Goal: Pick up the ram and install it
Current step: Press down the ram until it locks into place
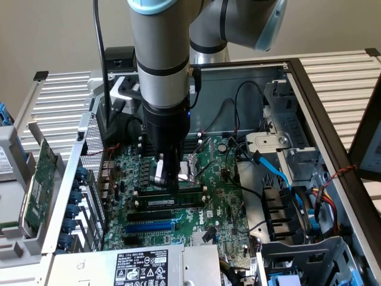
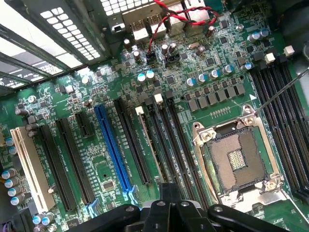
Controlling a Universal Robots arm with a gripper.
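Silver-grey arm (image 1: 159, 53), pale-blue caps, black pincer (image 1: 168, 177)

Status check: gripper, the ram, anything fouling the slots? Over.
Gripper shut, down over the motherboard beside the CPU socket. Ram lying in a memory slot just below the fingertips. Black cable arcs above the board, apart from the slots.

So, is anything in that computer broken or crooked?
Nothing looks broken or spilled. Two oddities: the processor socket sits empty, with no chip in it, and a green expansion card stands outside the case at the exterior view's left, not plugged in.
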